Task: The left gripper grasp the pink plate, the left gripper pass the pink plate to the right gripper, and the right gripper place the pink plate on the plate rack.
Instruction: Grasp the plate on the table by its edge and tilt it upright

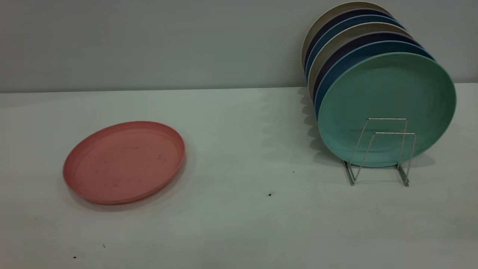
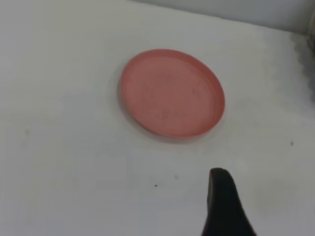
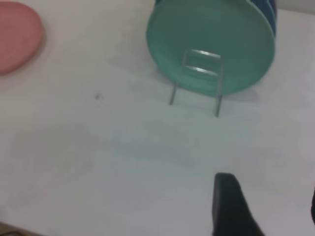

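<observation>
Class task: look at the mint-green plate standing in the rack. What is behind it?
Behind the green plate a row of upright plates shows only its rims: blue, dark and beige. Their faces and the rack wires holding them are covered.

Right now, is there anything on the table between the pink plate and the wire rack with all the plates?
Only bare white table with a few tiny dark specks lies between the pink plate and the plate rack; the exterior view shows it.

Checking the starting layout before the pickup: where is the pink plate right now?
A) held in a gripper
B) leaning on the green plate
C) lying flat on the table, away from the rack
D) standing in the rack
C: the pink plate lies flat on the table, well apart from the plate rack, with no gripper touching it.
</observation>
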Action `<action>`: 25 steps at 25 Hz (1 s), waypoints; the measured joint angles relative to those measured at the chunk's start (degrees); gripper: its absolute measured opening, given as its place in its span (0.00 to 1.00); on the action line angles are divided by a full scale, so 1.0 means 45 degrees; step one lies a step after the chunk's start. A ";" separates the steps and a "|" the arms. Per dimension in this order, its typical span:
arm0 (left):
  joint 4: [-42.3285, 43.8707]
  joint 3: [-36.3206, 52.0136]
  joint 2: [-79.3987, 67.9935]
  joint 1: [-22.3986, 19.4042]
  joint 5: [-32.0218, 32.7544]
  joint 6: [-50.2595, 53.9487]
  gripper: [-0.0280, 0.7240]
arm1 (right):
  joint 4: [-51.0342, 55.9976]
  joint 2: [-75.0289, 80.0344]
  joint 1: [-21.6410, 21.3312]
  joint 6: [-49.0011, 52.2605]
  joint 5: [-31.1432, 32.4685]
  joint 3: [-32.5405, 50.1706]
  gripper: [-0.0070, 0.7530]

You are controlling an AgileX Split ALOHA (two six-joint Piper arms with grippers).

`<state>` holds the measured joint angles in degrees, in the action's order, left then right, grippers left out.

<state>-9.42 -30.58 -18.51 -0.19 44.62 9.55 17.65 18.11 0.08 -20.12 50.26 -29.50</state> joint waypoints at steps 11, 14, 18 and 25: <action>-0.1390 0.0000 -0.9884 0.0000 -0.5813 0.0346 0.66 | 0.2756 0.5633 0.0000 -0.1896 -0.2758 -0.0488 0.62; -0.2662 -0.0064 -1.2543 0.0000 -0.6940 -0.0842 0.66 | 0.3537 0.6533 0.0000 -0.2836 -0.2874 -0.0488 0.62; -0.4696 -0.0968 -1.5721 0.0000 -0.7312 -0.3394 0.66 | 0.4555 0.7100 0.0000 -0.3968 -0.2943 -0.0488 0.62; -0.8636 -0.3660 -1.9041 -0.0705 -0.5571 -0.8088 0.66 | 0.5064 0.7131 0.0000 -0.4732 -0.2919 -0.0488 0.62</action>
<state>-48.28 -47.06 -104.19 -3.36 19.55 -26.85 40.44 50.21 0.08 -41.41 37.13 -31.70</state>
